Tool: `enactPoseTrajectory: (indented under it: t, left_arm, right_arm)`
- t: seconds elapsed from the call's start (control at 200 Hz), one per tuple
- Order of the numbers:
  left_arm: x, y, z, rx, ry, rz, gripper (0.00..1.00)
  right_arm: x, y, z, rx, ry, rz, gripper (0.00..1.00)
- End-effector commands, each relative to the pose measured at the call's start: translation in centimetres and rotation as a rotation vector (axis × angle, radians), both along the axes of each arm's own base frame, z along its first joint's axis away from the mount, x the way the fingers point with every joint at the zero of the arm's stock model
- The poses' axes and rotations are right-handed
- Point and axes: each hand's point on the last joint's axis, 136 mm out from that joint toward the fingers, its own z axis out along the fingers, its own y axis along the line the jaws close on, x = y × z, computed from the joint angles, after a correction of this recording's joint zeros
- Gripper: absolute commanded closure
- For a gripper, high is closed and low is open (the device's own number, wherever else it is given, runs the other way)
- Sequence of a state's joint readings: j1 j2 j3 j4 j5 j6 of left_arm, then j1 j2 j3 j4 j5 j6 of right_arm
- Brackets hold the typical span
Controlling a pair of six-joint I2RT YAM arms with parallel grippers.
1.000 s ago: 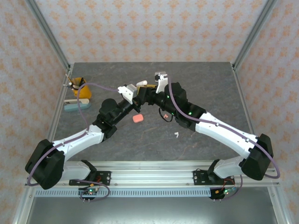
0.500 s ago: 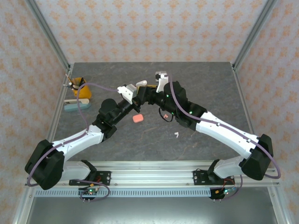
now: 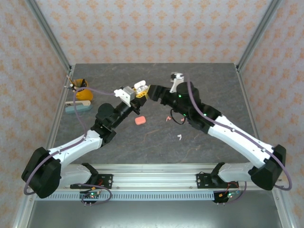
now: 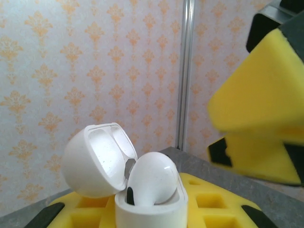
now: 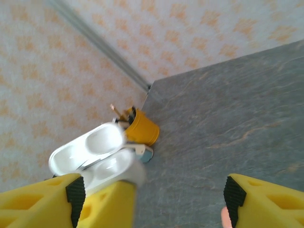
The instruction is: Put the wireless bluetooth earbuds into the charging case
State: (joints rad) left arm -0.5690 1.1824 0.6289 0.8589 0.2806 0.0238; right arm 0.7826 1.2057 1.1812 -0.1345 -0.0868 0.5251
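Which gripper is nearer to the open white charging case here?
Left. The left gripper holds the white charging case between its fingers, lid open. The right gripper hangs open close beside the case, on its right in the top view.

Table [image 3: 213, 85]: dark grey, stone-veined top. Walls [image 3: 152, 28] on three sides: pale paper, repeating orange floral motif. Aluminium posts [image 3: 50, 35] rise at both far corners. Slotted metal rail [image 3: 156, 173] runs along the near edge. Lighting even, diffuse.
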Motion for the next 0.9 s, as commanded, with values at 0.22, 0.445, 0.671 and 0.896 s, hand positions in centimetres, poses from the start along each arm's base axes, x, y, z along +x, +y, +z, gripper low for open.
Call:
enactPoseTrajectory:
  t: [0.22, 0.445, 0.671, 0.896]
  left_arm:
    - [-1.5, 1.1, 2.0, -0.036, -0.081, 0.010, 1.00]
    - [-1.8, 1.0, 1.6, -0.023, -0.078, -0.005, 1.00]
    - [-2.1, 0.3, 0.7, 0.002, -0.057, -0.049, 1.00]
    - [-2.2, -0.1, -0.2, 0.009, -0.032, -0.068, 1.00]
  right_arm:
    - [-2.3, -9.5, -3.7, 0.000, 0.119, -0.255, 0.18]
    - [-3.1, -10.8, -8.3, -0.131, 0.288, -0.308, 0.23]
    - [-2.8, -7.4, -5.1, -0.167, 0.286, -0.169, 0.38]
    - [-3.1, -2.8, -0.8, -0.190, 0.208, -0.029, 0.69]
